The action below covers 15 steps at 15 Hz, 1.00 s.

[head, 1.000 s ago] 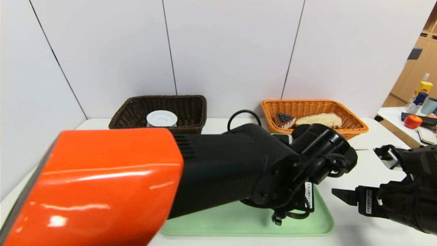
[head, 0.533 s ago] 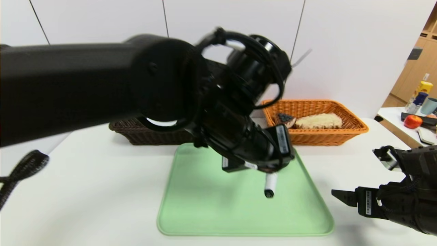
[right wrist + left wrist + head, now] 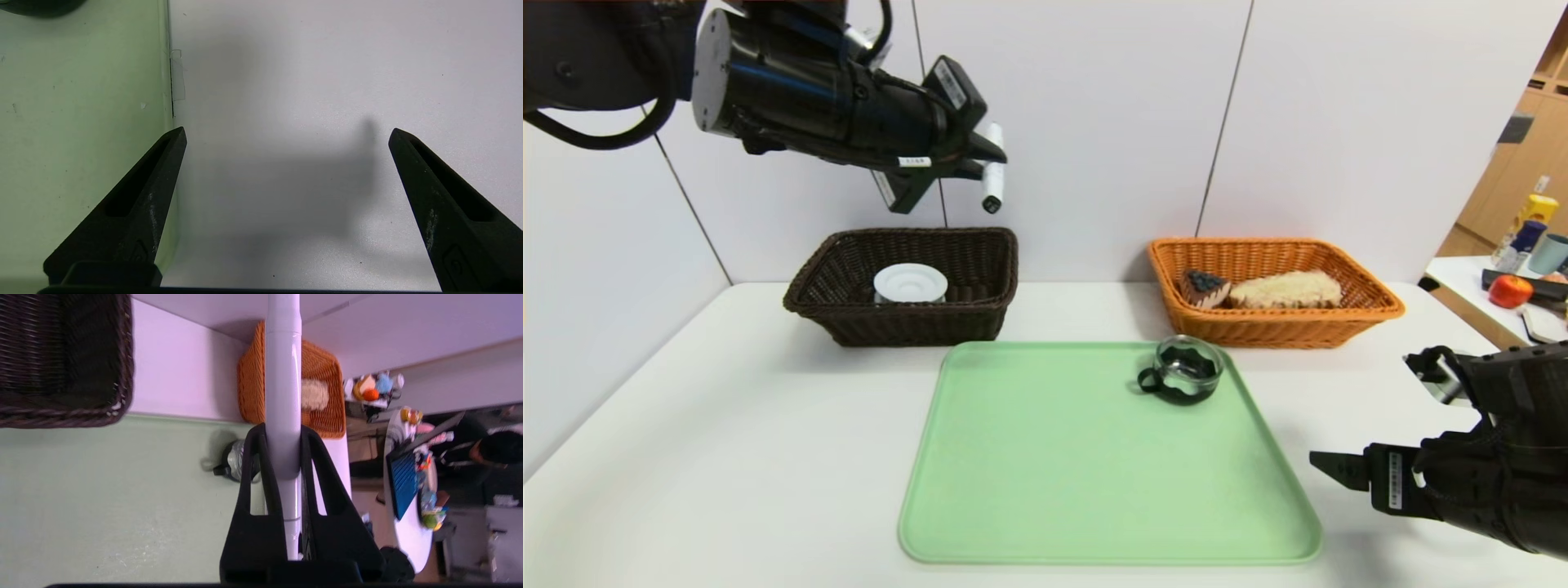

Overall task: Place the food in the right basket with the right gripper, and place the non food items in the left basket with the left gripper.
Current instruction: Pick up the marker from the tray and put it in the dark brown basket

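Note:
My left gripper (image 3: 980,163) is shut on a white marker pen (image 3: 992,175), held high in the air above the right end of the dark brown basket (image 3: 845,322). In the left wrist view the pen (image 3: 282,396) is clamped between the black fingers (image 3: 255,473). A white dish (image 3: 910,283) lies in the brown basket. The orange basket (image 3: 1282,333) holds a dark cake slice (image 3: 1203,287) and a bread piece (image 3: 1286,288). A small glass cup (image 3: 1186,369) with dark contents stands on the green tray (image 3: 1054,482). My right gripper (image 3: 286,134) is open and empty, low over the table right of the tray.
A white wall stands close behind both baskets. A side table (image 3: 1503,273) at the far right carries an apple, cups and bottles. Bare white tabletop (image 3: 727,433) lies left of the tray.
My left arm has swung up and left from over the tray, carrying the pen to above the brown basket. The cup on the tray has come into view. The right arm has barely moved.

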Available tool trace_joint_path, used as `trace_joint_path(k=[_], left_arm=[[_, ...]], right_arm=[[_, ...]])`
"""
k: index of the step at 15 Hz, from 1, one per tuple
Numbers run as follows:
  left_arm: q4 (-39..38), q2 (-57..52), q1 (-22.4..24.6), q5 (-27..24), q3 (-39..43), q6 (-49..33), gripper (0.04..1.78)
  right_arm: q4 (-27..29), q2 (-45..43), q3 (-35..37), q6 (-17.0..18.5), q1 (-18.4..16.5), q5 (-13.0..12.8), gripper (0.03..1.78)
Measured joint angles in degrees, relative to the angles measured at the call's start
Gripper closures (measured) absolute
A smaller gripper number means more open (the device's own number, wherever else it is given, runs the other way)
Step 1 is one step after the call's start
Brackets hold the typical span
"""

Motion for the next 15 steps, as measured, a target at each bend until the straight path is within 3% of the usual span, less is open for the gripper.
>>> trace_joint_path(k=[5,7,11,15], left_arm=[[-3.57,0.85,10.61,-12.87,0.29,-12.11,1.66],[-7.63,1.26,12.37,-14.75,1.01,-12.82,1.66],[-9.03,3.77,13.42,-9.73,0.96,-8.83,1.66],[-0.18,6.80,13.51,-2.43,1.34,-4.22,1.66]], right_arm=[[0.02,0.24,0.27,0.00,0.04,0.00,0.10],[0.02,0.22,0.52,0.00,0.04,-0.02,0.10],[0.05,0.00,0.84,0.95,0.06,-0.11,0.10],[0.02,-0.15,0.88,1.06,0.06,-0.22,0.10]])
